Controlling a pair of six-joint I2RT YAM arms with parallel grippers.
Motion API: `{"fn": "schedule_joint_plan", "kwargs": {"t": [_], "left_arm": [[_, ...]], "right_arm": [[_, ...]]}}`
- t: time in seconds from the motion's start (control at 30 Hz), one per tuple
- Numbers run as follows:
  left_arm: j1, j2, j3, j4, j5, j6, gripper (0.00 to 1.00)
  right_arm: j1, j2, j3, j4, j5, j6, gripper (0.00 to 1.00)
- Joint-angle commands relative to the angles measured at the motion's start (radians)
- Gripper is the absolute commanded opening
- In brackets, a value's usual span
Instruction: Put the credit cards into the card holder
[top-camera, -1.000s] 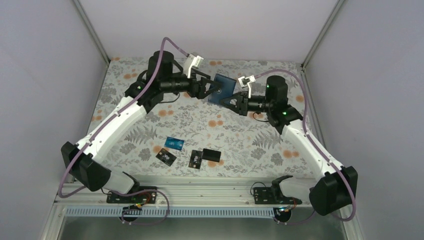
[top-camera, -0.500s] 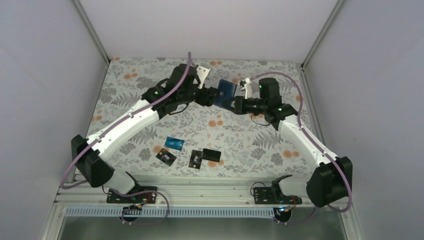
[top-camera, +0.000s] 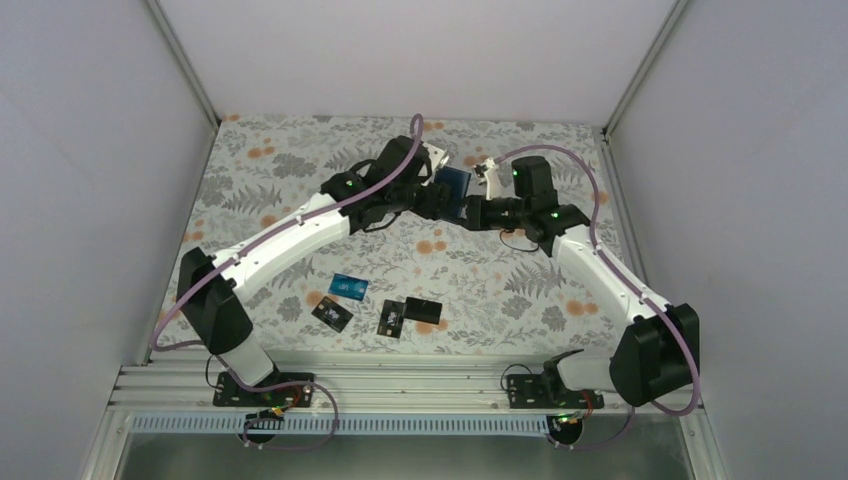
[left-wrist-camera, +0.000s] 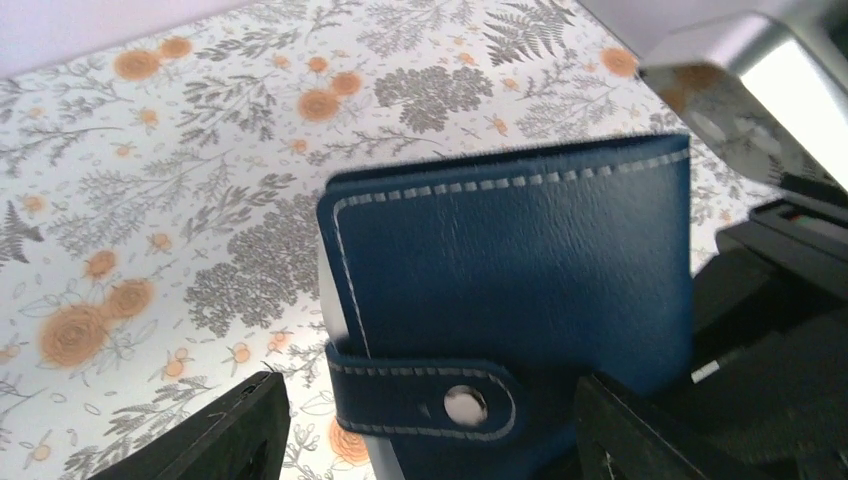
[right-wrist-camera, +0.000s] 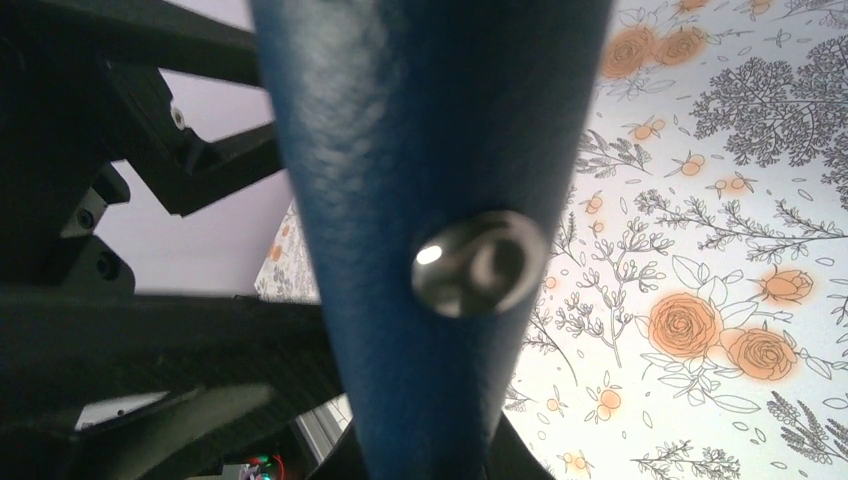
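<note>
R gripper (top-camera: 470, 208) is clamped nearly shut on the card holder (left-wrist-camera: 510, 270). It pinches the holder by one edge & holds it up off the table (top-camera: 300, 180), roughly upright. From the R wrist cam the holder fills the view edge-on, right in front of the fingers, w/ its metal snap (right-wrist-camera: 478, 262) facing the lens. Holder is folded shut, strap (left-wrist-camera: 390, 395) buttoned across.

L gripper (left-wrist-camera: 430, 400) faces the holder from the opposite side, jaws wide apart, nothing gripped. Its fingertips (left-wrist-camera: 245, 425) sit either side of the holder's strap end. A gap shows btwn the finger at view-left and the holder's edge; whether the other finger touches can't be told. The two grippers are just beside each other, holder btwn them.

The credit cards lie flat on the table, well apart from both grippers, back toward the arm bases. The teal card (top-camera: 349, 287) is closest to the grippers. A marked black card (top-camera: 331, 315) lies just beside it, further back. A second marked black card (top-camera: 392, 318) touches the plain black card (top-camera: 424, 308). All four are outside the holder.
</note>
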Motion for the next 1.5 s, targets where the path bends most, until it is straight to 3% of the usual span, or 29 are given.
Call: {"fn": "schedule_joint_plan", "kwargs": {"t": [0.0, 0.23, 0.47, 0.63, 0.73, 0.87, 0.97, 1.07, 1.47], "left_arm": [[-0.011, 0.040, 0.057, -0.043, -0.113, -0.006, 0.70], [-0.012, 0.046, 0.026, -0.083, -0.270, -0.013, 0.67], [0.042, 0.006, -0.119, -0.061, -0.403, -0.033, 0.66], [0.202, -0.134, -0.280, 0.027, -0.265, -0.101, 0.64], [0.215, -0.219, -0.327, 0.106, -0.127, -0.049, 0.65], [0.218, -0.319, -0.393, 0.233, 0.156, -0.002, 0.70], [0.218, -0.358, -0.415, 0.279, 0.270, 0.001, 0.74], [0.214, -0.337, -0.401, 0.267, 0.280, -0.013, 0.74], [0.092, -0.133, -0.233, 0.182, 0.065, -0.029, 0.64]], "right_arm": [[0.017, -0.003, 0.036, -0.010, -0.007, -0.028, 0.04], [0.017, -0.024, 0.045, -0.027, 0.022, -0.019, 0.04], [0.017, -0.029, 0.057, -0.039, 0.026, -0.015, 0.04], [0.017, -0.006, 0.051, -0.046, 0.055, -0.010, 0.04], [0.015, 0.019, 0.045, -0.035, 0.057, -0.004, 0.04], [0.015, 0.048, 0.042, -0.003, 0.023, -0.014, 0.04], [0.015, 0.069, 0.057, 0.017, -0.015, -0.018, 0.04], [0.018, 0.084, 0.064, 0.030, -0.044, -0.017, 0.04], [0.046, 0.102, 0.081, -0.005, -0.006, -0.019, 0.04]]}}
